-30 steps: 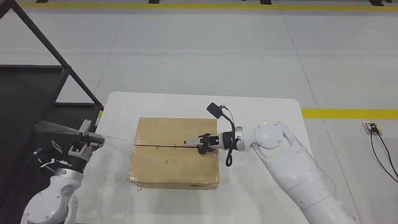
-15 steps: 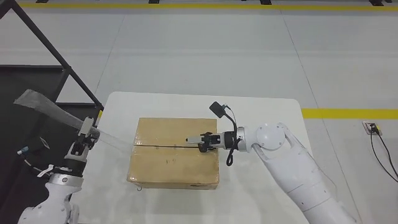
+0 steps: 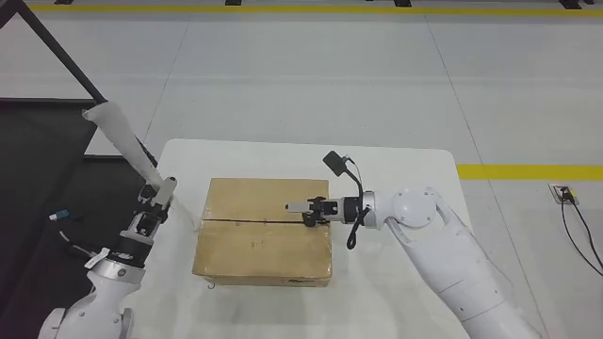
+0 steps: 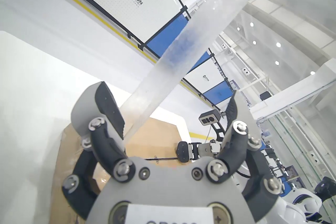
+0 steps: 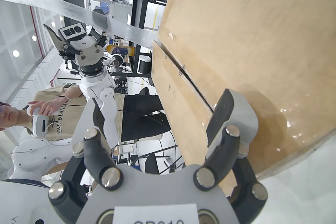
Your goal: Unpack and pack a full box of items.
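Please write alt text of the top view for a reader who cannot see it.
A closed cardboard box sits on a white table. The right gripper, open, is at the top seam near the box's right end; left of the box, the left gripper touches a long clear tape strip slanting away from it.

A clear tape strip (image 3: 121, 135) slants away from the left gripper (image 3: 162, 191), itself just beside the cardboard box (image 3: 264, 245) (flaps down); the right gripper (image 3: 300, 208) sits over the box's centre seam; white table (image 3: 396, 165) beneath.
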Controlling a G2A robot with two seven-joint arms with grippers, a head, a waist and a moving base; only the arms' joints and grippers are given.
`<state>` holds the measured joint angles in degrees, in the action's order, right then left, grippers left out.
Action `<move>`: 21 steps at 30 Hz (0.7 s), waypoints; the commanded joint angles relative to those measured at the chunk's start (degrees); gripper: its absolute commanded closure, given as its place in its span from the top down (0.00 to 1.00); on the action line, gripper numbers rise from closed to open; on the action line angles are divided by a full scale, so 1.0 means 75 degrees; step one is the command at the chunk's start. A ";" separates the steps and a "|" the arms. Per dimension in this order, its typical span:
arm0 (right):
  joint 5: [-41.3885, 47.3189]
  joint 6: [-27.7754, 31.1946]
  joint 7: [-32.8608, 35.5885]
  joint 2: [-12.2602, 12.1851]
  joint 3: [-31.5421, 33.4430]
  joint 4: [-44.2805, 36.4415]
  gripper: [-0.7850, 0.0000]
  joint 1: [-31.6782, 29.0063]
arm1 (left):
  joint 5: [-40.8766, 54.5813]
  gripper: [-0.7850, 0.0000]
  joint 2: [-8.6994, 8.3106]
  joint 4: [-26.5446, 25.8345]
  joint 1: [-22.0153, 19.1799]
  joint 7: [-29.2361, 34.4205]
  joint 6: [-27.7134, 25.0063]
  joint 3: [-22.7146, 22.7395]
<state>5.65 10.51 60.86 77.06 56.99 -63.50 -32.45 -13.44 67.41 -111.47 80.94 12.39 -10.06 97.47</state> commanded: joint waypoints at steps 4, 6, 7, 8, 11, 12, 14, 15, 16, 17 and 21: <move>0.0027 -0.0017 -0.0010 -0.0054 0.0138 -0.0102 1.00 -0.0086 | -0.0327 1.00 0.0003 -0.0003 -0.0136 0.0157 -0.0009 -0.0323; 0.0053 -0.0020 -0.0026 -0.0084 0.0218 -0.0156 1.00 -0.0146 | -0.0455 1.00 0.0005 0.0012 -0.0199 0.0210 -0.0012 -0.0460; 0.0060 -0.0021 -0.0028 -0.0098 0.0255 -0.0186 1.00 -0.0179 | -0.0517 1.00 0.0007 0.0030 -0.0231 0.0225 -0.0004 -0.0519; 0.0071 -0.0006 -0.0033 -0.0115 0.0300 -0.0218 1.00 -0.0213 | -0.0572 1.00 0.0009 0.0044 -0.0264 0.0255 0.0002 -0.0594; 0.0088 0.0027 -0.0064 -0.0165 0.0429 -0.0322 1.00 -0.0331 | -0.0739 1.00 0.0016 0.0062 -0.0322 0.0310 0.0019 -0.0800; 0.0100 0.0047 -0.0075 -0.0182 0.0476 -0.0365 1.00 -0.0372 | -0.0776 1.00 0.0020 0.0062 -0.0337 0.0339 0.0018 -0.0874; 0.0110 0.0065 -0.0075 -0.0218 0.0565 -0.0440 1.00 -0.0456 | -0.0871 1.00 0.0026 0.0095 -0.0375 0.0367 0.0042 -0.1002; 0.0116 0.0076 -0.0077 -0.0235 0.0609 -0.0478 1.00 -0.0497 | -0.0904 1.00 0.0029 0.0120 -0.0403 0.0396 0.0051 -0.1075; 0.0104 0.0078 -0.0073 -0.0252 0.0643 -0.0515 1.00 -0.0535 | -0.0938 1.00 0.0032 0.0146 -0.0440 0.0418 0.0056 -0.1135; 0.0104 0.0075 -0.0070 -0.0268 0.0676 -0.0548 1.00 -0.0571 | -0.0983 1.00 0.0036 0.0180 -0.0471 0.0430 0.0075 -0.1200; 0.0131 0.0077 -0.0084 -0.0320 0.0794 -0.0644 1.00 -0.0693 | -0.1145 1.00 0.0052 0.0275 -0.0596 0.0512 0.0097 -0.1479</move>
<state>6.56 11.03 60.28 74.73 62.76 -68.23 -37.50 -21.75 67.78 -109.57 76.66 16.09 -9.35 86.83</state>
